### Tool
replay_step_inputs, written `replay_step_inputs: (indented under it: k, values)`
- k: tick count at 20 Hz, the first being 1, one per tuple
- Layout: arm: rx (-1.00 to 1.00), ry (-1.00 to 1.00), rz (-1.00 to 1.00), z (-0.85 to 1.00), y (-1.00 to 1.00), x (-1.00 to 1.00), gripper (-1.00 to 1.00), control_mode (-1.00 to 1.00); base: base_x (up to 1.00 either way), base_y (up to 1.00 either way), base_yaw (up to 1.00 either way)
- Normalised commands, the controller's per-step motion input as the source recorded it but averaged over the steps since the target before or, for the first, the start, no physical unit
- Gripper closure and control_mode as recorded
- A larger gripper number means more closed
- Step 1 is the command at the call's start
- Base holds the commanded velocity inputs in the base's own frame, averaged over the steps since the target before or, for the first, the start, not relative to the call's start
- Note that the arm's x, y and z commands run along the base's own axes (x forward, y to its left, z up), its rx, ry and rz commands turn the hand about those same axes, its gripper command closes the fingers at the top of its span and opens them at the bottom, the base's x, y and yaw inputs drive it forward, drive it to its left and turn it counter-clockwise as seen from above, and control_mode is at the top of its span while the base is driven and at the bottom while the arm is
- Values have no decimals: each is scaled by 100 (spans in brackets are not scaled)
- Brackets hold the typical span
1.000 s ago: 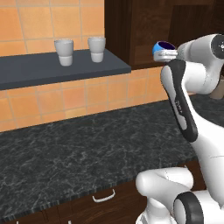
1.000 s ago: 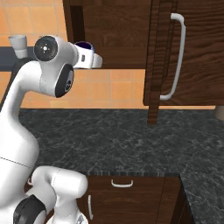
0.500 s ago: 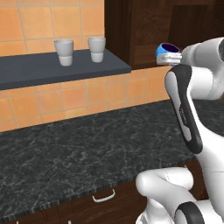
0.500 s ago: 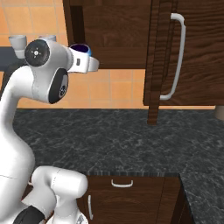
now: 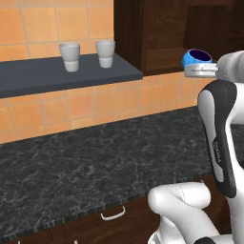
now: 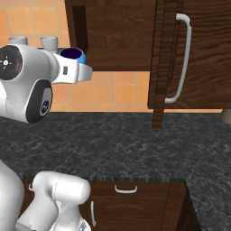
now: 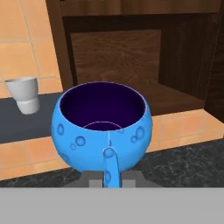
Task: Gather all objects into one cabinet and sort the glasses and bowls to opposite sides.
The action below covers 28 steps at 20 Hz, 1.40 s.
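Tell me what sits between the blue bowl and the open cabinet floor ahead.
Nothing; in the hand view the blue bowl faces the cabinet across bare air.

The arm (image 5: 220,138) is showing glossy white rounded shells with dark grey joint sections, faint lettering, and a round dark cap at the upper left of the right base view.

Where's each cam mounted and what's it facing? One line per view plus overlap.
Left base view: behind the arm's left, facing the grey shelf with two tumblers; white arm at right.
Right base view: behind the arm's right, facing the cabinet and counter; arm at left.
Hand view: along the gripper, toward the cabinet opening.
Shared: all three show the held blue bowl.
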Motion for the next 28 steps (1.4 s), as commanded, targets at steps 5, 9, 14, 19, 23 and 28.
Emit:
replay_step_inputs:
  k: [5, 9, 14, 19, 23, 28]
  values:
    - [0, 1, 0, 0, 0, -3, 100, -100, 0, 0, 0]
    - [0, 0, 0, 0, 0, 0, 100, -100, 0, 0, 0]
    - [0, 0, 0, 0, 0, 0, 100, 100, -7, 2, 0]
    - [0, 0, 0, 0, 0, 0, 100, 100, -53, 19, 0]
    - [0, 0, 0, 0, 0, 0, 100, 100, -41, 40, -15]
    - [0, 0, 0, 0, 0, 0, 100, 100, -68, 17, -35]
